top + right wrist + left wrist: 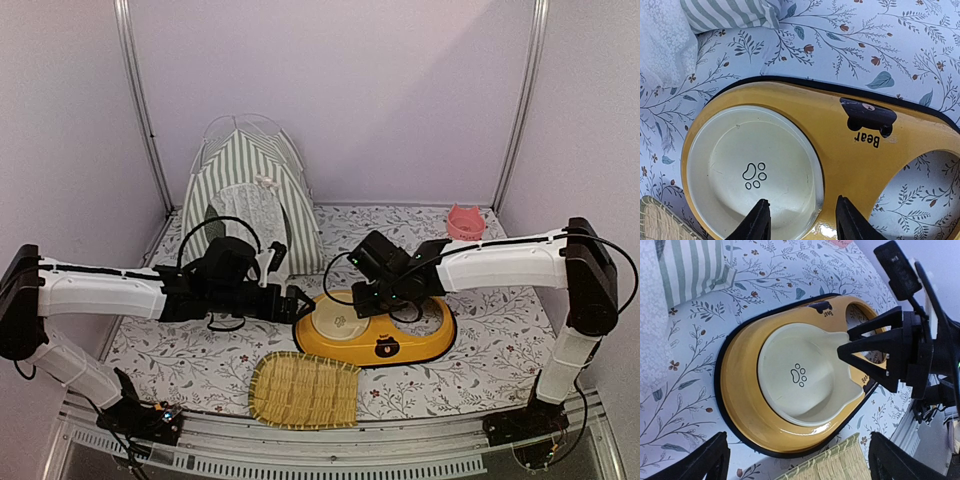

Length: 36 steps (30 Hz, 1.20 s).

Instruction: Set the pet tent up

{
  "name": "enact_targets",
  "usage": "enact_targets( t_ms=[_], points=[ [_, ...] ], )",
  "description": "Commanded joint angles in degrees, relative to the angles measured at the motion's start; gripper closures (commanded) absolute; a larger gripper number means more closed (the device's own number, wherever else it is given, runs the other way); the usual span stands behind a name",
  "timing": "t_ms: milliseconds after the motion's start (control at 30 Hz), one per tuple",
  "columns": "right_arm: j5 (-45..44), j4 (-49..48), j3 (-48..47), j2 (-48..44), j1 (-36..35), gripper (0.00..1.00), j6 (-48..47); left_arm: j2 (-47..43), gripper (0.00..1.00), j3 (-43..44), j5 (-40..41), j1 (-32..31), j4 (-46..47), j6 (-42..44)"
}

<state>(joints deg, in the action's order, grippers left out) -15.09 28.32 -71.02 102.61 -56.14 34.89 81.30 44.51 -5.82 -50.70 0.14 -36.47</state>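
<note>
Top external view has the tent standing upright at the table's far-left corner, seemingly pitched already. Both arms hang over the yellow feeder near the front edge. The left gripper is spread wide and empty, and the right gripper is partly parted above the bowl's rim, gripping nothing. Likely next: lift clear without dragging the feeder.

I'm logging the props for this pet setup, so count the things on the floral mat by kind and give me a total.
pet tent: 1
yellow feeder stand: 1
bowls: 2, the white paw-print bowl and the pink cat-eared bowl
woven tray: 1
Total: 5
</note>
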Motion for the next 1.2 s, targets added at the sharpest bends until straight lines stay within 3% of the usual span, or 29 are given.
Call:
enact_targets(
  t_ms=[0, 133, 267, 467, 633, 867, 1067, 1167],
  points=[
    [-3.61, -0.08, 1.22, -4.85, 1.67, 0.37, 0.25, -0.12, 0.03, 1.89, -0.23, 0.66, 0.56, 0.28],
    [-4.82, -1.19, 2.43, -7.56, 7.43, 0.3, -1.82, -1.07, 0.03, 1.46, 0.75, 0.69, 0.18, 0.69],
    [-2.48, -5.89, 3.43, -9.09, 17.51, 0.22, -5.72, -1.06, 0.03, 1.88, 0.97, 0.74, -0.33, 0.92],
    [-0.04, -14.23, -1.04, -4.88, 31.69, 0.09, -12.1, -3.81, 0.02, 2.36, 2.49, 0.72, -2.85, 1.08],
    [4.29, -17.88, -9.62, 4.36, 41.62, 0.05, -14.97, -7.38, 0.02, 2.33, 3.92, 0.72, -6.48, 1.3],
    [9.16, -16.65, -24.75, 19.13, 49.24, 0.01, -17.13, -12.81, 0.02, 0.93, 6.3, 0.79, -10.29, 0.27],
    [18.57, -4.52, -41.33, 35.06, 52.54, 0.01, -15.66, -15.88, 0.02, -0.33, 7.28, 0.71, -11.41, -0.92],
    [22.5, -1.9, -41.91, 37.21, 52.48, 0.01, -14.92, -16.42, 0.02, -0.75, 7.39, 0.76, -11.18, -1.39]
  ],
)
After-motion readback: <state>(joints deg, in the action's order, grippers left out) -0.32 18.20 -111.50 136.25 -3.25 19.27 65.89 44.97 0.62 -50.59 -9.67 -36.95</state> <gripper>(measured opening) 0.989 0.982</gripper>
